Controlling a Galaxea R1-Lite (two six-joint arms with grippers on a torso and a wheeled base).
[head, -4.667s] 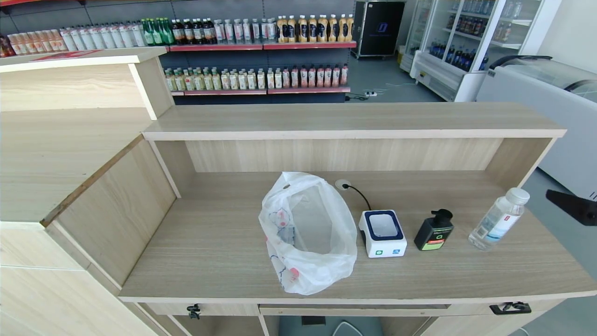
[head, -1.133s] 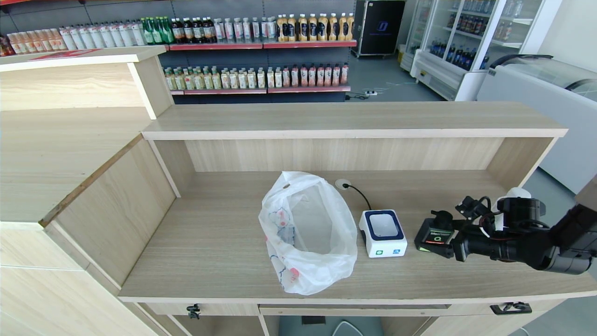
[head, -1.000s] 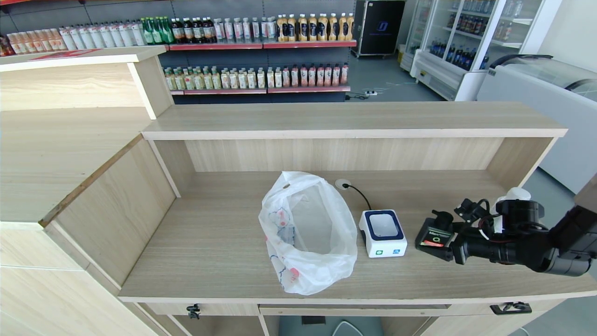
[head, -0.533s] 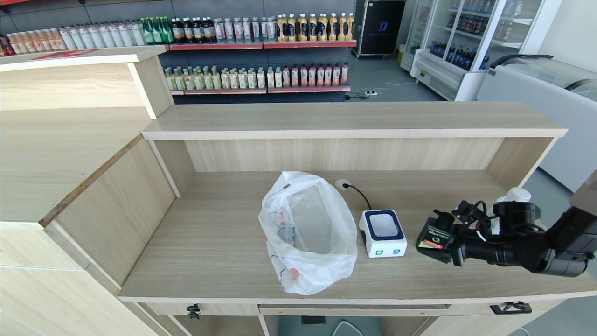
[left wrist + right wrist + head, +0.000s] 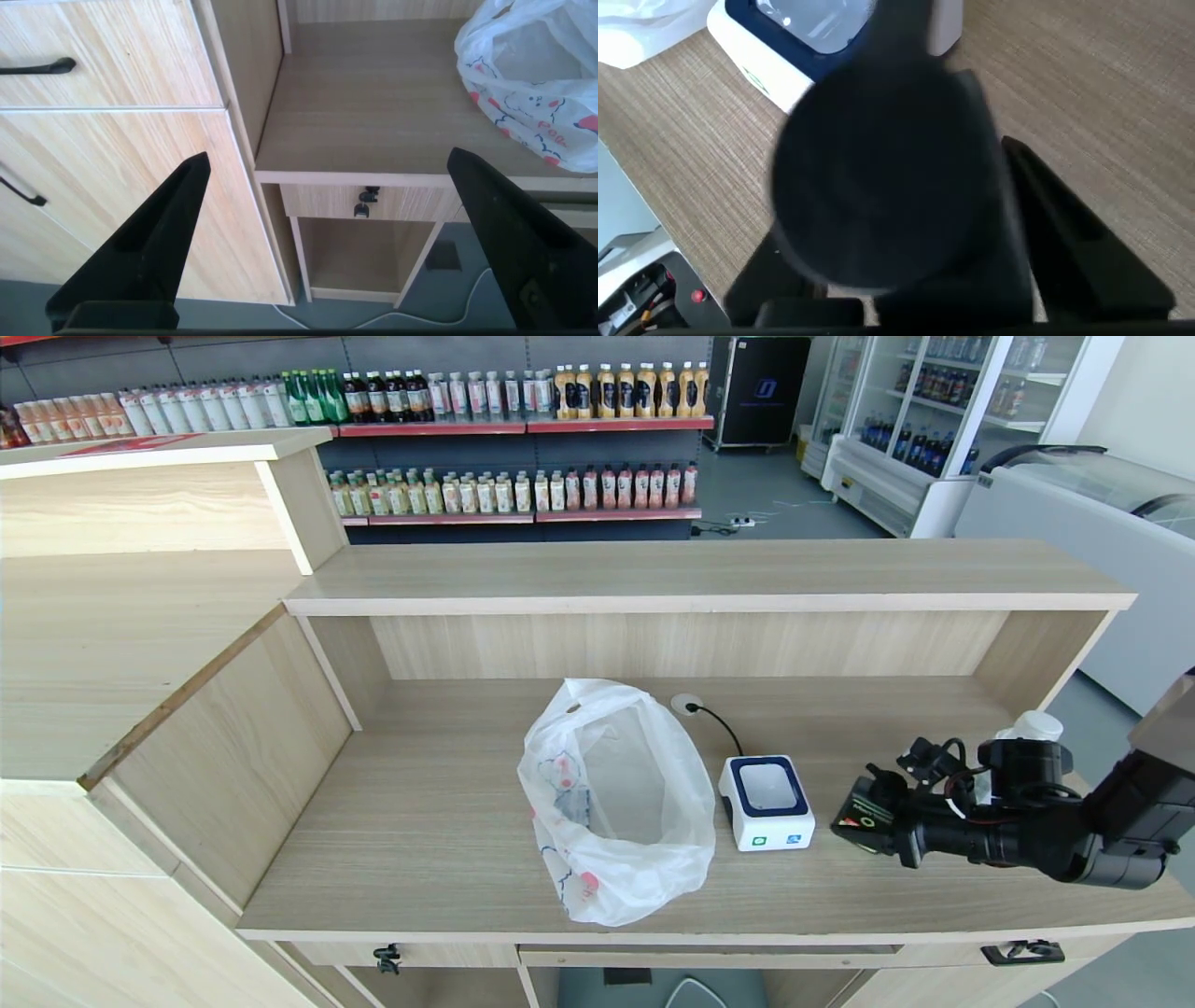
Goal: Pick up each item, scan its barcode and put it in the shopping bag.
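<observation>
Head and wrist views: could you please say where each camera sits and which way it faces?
Head: high, facing forward and down at the counter; right arm shows, closing on the bottle.
Left wrist: before the counter, facing its edge and the bag; open jaws show.
Right wrist: above the counter, facing bottle and scanner; jaws show.
Head and left wrist share the bag.

Scanner: white box, dark-blue-framed glass window facing up, sits flat.
Shopping bag: translucent white plastic, red-and-blue print, crumpled, mouth open upward, looks empty. Just beside scanner, on its left.
Black pump bottle: green-and-red label, tilted off upright, pump head toward rear. Near scanner, on its right, between right gripper's closing jaws. Cannot tell if base touches surface.
Water bottle: clear, white cap, largely hidden. Well right of scanner, beyond pump bottle.
</observation>
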